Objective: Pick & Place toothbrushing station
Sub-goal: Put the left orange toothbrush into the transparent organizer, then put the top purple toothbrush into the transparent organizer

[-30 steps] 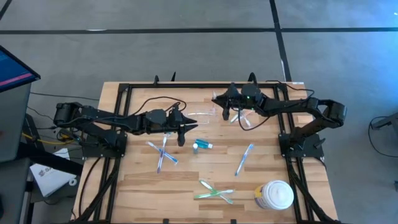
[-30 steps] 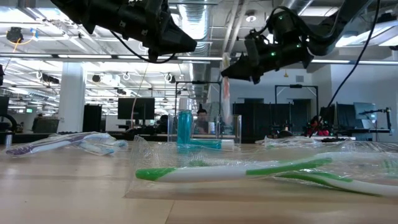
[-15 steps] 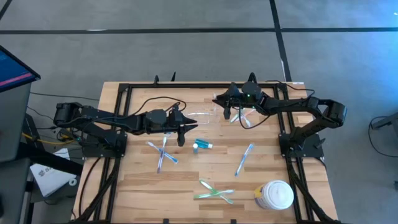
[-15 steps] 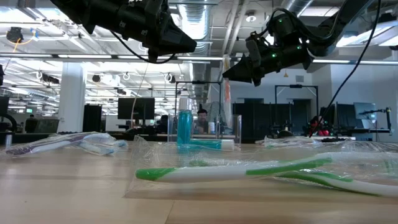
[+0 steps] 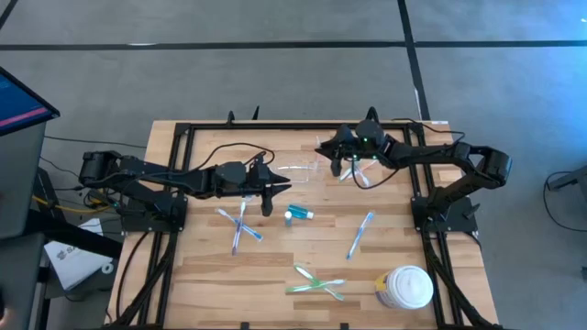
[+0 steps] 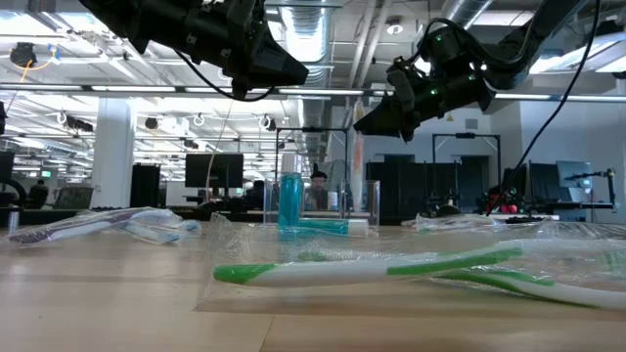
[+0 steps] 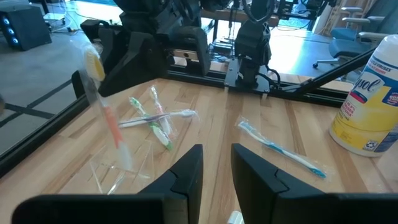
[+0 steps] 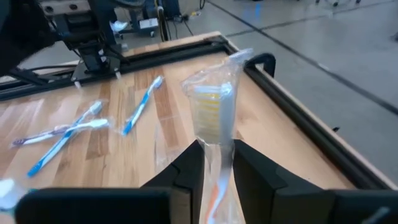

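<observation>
The right gripper (image 8: 216, 163) pinches a wrapped toothbrush (image 8: 214, 106) above the clear holder (image 5: 303, 170) at the worktop's (image 5: 275, 266) far edge. Gripped by slippery wrap, it could slide free or miss the holder. The left gripper (image 7: 216, 163) hovers nearby, jaws slightly parted, empty.

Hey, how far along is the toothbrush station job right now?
Nothing looks placed yet. The right tool grips a wrapped toothbrush near the holder. The left tool hovers empty. Blue brushes, green brushes and the tube lie on the table.
</observation>
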Tool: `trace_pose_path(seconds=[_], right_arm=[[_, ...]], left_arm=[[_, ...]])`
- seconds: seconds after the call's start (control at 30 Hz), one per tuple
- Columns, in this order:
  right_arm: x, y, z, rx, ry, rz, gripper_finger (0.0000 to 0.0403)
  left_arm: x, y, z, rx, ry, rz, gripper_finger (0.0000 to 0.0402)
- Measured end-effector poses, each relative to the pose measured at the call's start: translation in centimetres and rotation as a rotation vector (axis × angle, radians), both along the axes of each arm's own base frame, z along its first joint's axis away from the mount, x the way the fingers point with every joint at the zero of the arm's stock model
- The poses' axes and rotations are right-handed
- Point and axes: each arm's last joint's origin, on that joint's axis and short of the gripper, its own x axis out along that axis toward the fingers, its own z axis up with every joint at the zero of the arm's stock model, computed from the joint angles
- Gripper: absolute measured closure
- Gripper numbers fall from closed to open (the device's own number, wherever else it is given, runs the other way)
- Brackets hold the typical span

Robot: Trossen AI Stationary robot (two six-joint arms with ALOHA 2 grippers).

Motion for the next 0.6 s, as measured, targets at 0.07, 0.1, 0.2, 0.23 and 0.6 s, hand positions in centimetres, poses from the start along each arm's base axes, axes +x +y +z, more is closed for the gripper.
trace_pose_path(seconds=[0.07, 0.1, 0.2, 0.23, 0.6], right_arm=[[-0.1, -0.1, -0.2, 0.013, 0.014, 0.003, 0.0320], [-0.2, -0.2, -0.2, 0.017, 0.019, 0.000, 0.0314], [-0.4, -0.6, -0.3, 0.038, 0.020, -0.011, 0.0291], [-0.5, -0.6, -0.3, 0.040, 0.020, -0.015, 0.0282], [-1.0, -1.3, -0.2, 0.078, 0.022, -0.058, 0.0219]], left_arm=[[0.0, 0.0, 0.0, 0.000, 0.003, 0.000, 0.0323], [0.0, 0.0, 0.0, 0.000, 0.004, 0.000, 0.0323], [0.0, 0.0, 0.0, 0.000, 0.003, 0.000, 0.0323], [0.0, 0.0, 0.0, 0.000, 0.004, 0.000, 0.0323], [0.0, 0.0, 0.0, 0.000, 0.004, 0.000, 0.0323]])
